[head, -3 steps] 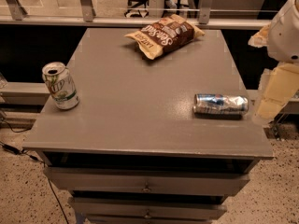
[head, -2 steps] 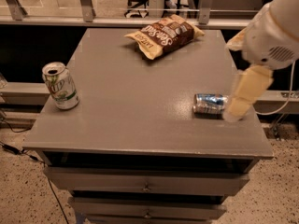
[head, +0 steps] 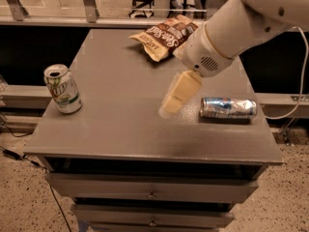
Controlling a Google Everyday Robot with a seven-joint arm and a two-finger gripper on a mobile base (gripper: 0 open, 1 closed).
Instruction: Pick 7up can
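The 7up can [head: 63,89], white and green with a silver top, stands upright near the left edge of the grey table [head: 120,134]. My gripper [head: 177,94] hangs over the middle of the table on the white arm [head: 231,30], which comes in from the upper right. It is well to the right of the can and holds nothing. Its cream fingers point down and to the left.
A silver and blue dented can [head: 228,108] lies on its side just right of the gripper. A brown chip bag [head: 164,36] lies at the back of the table. Drawers sit below the front edge. A cable runs on the right.
The arm has swung left from the table's right edge to over its middle, passing the lying can. The cans and the bag have not moved.
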